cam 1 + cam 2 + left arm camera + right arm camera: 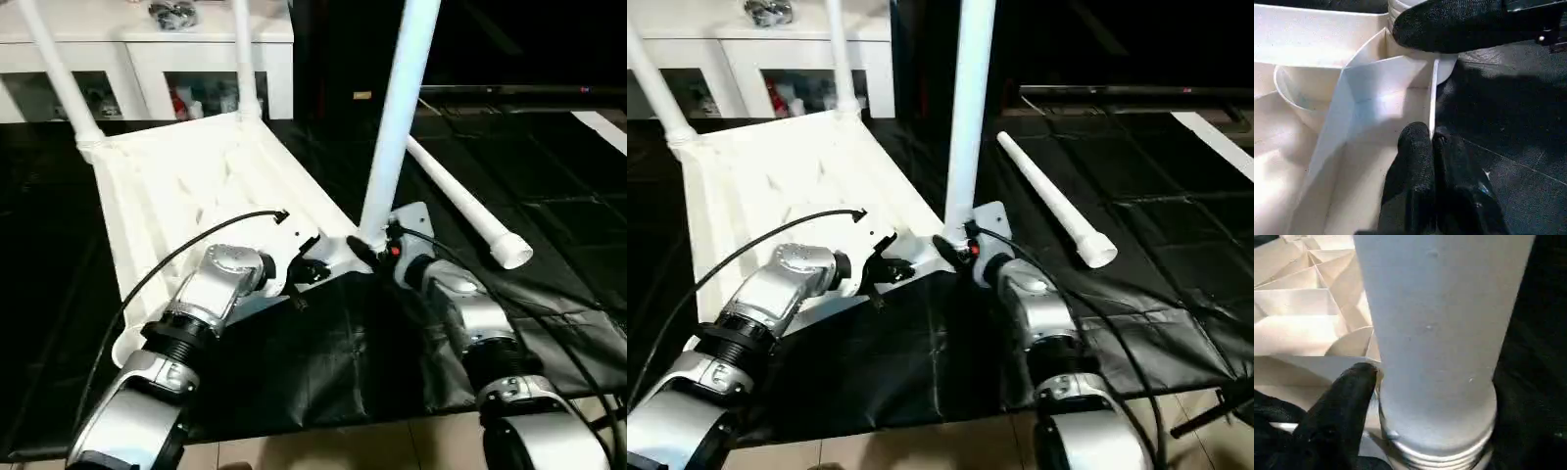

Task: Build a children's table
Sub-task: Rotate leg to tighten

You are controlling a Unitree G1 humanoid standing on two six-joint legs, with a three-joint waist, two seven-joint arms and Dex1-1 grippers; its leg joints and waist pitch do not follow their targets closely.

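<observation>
Table top [186,186] lying underside up on the black floor mat [323,372], two legs [59,78] already standing at the corners beyond the hands. Third leg [397,117] upright in the near corner socket, directly ahead of the right hand [377,250], one finger [1337,406] against its threaded base; whether clamped or loosening, cannot tell. Left hand [1432,142] closed, gripping the rim beside that socket. Fourth leg [465,211] loose on the mat, out past the right hand. Step in hand, probably: seating the third leg. Next: finish seating it, then fetch the loose leg.
</observation>
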